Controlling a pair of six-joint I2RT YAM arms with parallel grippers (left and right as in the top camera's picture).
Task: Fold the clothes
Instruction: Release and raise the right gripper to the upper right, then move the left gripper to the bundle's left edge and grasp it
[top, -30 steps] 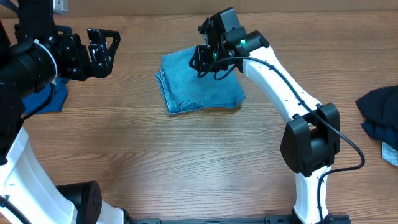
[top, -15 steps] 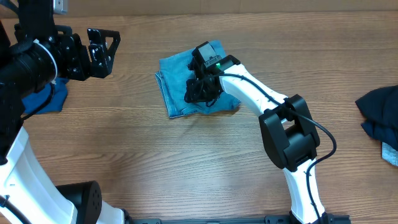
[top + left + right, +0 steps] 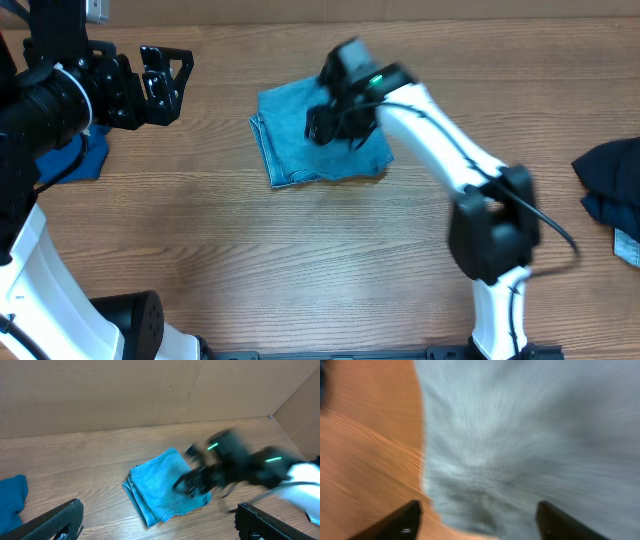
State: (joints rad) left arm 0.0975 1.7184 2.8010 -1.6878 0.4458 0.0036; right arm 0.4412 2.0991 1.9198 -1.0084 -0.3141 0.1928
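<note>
Overhead: folded jeans (image 3: 300, 140) flat on table (image 3: 300, 260); right gripper (image 3: 325, 122) blurred over jeans' middle, contact impossible to tell; left gripper (image 3: 168, 75) well left of jeans, spread wide, empty. Left wrist: own fingers (image 3: 55, 522) far apart, nothing between; jeans ahead, under right gripper. Right wrist, blurred: fingers (image 3: 405, 520) spread wide over jeans, nothing pinched.

Bright, even light; right wrist view motion-blurred.

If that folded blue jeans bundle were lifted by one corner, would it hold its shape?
Probably not: the jeans are soft cloth in loose layers, likely to unfold. Pushed, they should slide on the table, not roll.
</note>
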